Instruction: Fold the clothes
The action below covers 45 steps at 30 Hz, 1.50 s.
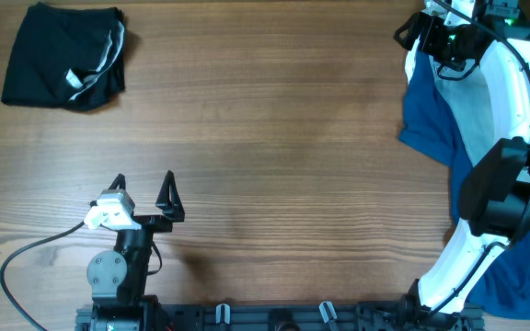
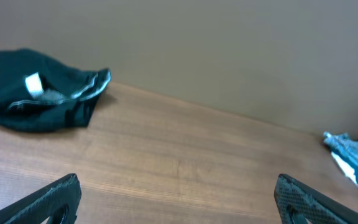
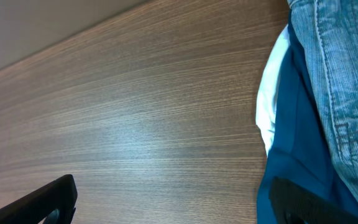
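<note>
Close in, your left gripper [image 1: 144, 180] hangs with its jaws spread, holding nothing. Farther out, your right gripper [image 1: 428, 33] is also spread wide, by the royal-blue garment [image 1: 431, 119]. The black shorts [image 1: 63, 57] lie bunched, perhaps folded, in the far-left corner.

I get the whole bench [image 1: 274, 138] straight down from overhead. Left wrist looks low across it toward the black shorts [image 2: 11, 93], also seen overhead; right wrist sits close by the blue garment [image 3: 291, 168]

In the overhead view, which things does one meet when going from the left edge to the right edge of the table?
black shorts → left claw → royal-blue garment
</note>
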Each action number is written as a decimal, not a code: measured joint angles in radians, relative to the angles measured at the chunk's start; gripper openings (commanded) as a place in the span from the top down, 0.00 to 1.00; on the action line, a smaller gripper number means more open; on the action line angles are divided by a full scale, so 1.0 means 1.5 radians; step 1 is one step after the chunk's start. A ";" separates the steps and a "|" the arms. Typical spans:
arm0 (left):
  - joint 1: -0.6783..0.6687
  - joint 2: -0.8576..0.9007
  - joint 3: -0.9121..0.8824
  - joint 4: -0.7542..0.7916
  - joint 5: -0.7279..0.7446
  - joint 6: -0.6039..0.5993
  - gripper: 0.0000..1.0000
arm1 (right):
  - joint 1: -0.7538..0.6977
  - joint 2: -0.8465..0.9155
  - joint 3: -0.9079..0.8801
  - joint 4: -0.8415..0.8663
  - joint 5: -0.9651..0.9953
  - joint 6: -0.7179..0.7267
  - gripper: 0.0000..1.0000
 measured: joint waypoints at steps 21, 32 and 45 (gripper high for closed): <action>0.000 -0.001 0.000 -0.021 0.000 0.000 0.00 | 0.000 0.000 0.000 0.000 0.000 0.000 0.00; 0.000 -0.002 0.000 -0.021 -0.001 0.000 0.00 | 0.146 -0.430 -0.231 0.217 0.187 -0.111 0.00; 0.000 -0.005 0.000 -0.022 -0.005 0.000 0.00 | 0.113 -1.176 -1.066 0.557 0.155 -0.142 0.00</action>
